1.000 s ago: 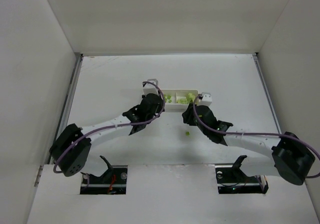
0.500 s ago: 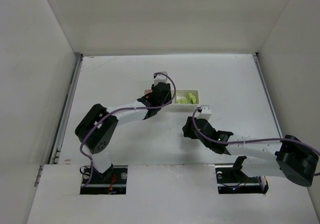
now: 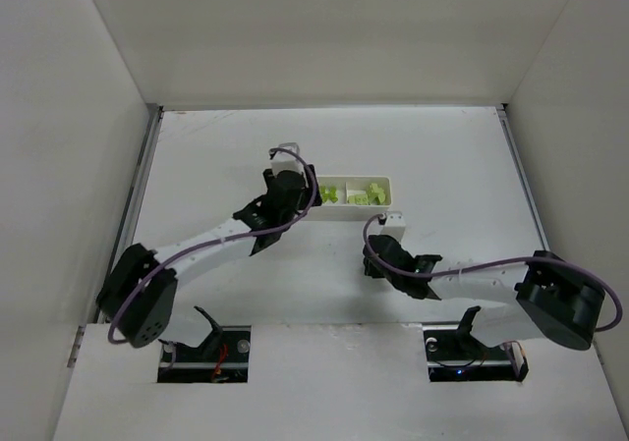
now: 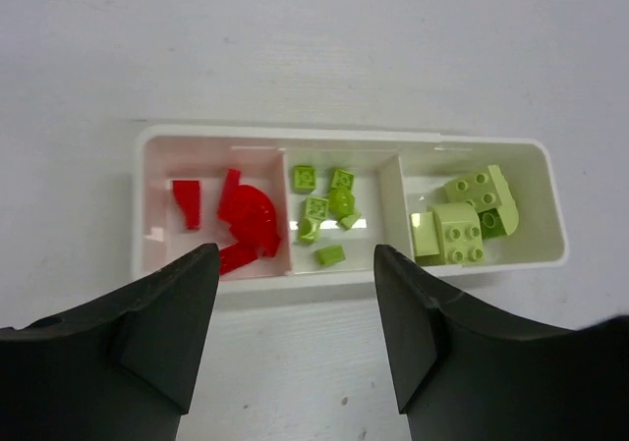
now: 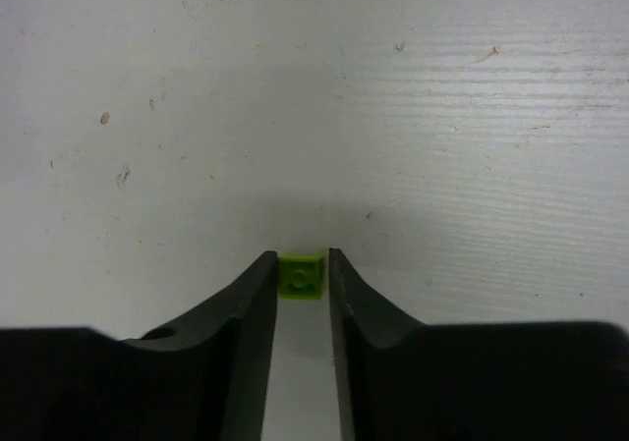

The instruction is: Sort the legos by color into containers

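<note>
While the tray [image 4: 344,138] lies on the white bench [image 5: 442,117] with all three of its compartments holding legos, the left fingers [image 4: 182,308] are held wide apart above its near edge, and nothing is gripped between them. Red pieces [image 4: 246,220] are gathered in the left compartment, small green bricks [image 4: 329,210] in the middle one and larger green blocks [image 4: 462,220] in the right one.

One green brick [image 5: 302,274] is seen apart from the tray, on bare bench nearer the arm bases. It is framed closely on both sides by the right fingers [image 5: 251,313], which are set narrowly. Both tips appear to press its sides, though the shadowed gap leaves that contact short of certain. The green brick is seated flat on the bench, stud upward.

From overhead, the tray's left end is covered by the left wrist, so the red compartment is hidden in that view. The green brick is likewise masked there by the right wrist. A purple cable [image 3: 197,254] is looped along each arm, and the bench is enclosed by white walls [image 3: 59,117] on three sides.
</note>
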You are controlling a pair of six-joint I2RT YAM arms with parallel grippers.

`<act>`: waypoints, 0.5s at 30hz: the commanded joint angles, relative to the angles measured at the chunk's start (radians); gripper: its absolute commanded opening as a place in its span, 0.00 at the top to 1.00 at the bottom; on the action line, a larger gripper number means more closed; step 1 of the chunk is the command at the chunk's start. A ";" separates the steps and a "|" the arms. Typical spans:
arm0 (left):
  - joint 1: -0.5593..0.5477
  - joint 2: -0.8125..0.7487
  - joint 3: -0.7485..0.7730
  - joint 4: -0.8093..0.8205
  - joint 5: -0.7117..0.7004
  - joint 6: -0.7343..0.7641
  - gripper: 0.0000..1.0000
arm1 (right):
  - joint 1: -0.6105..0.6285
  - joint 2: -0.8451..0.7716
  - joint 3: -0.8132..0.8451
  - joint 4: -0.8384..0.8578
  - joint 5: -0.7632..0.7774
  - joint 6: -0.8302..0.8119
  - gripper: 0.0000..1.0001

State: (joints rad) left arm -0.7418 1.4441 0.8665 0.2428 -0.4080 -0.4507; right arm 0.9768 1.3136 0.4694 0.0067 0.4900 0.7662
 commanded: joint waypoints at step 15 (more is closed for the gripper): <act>0.232 -0.542 -0.458 -0.171 -0.077 -0.197 0.00 | -0.063 0.074 0.328 0.061 -0.013 -0.185 0.82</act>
State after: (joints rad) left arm -0.5102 0.9596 0.4355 0.0959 -0.4759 -0.5957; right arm 0.9451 1.3483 0.6804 -0.0185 0.4828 0.6682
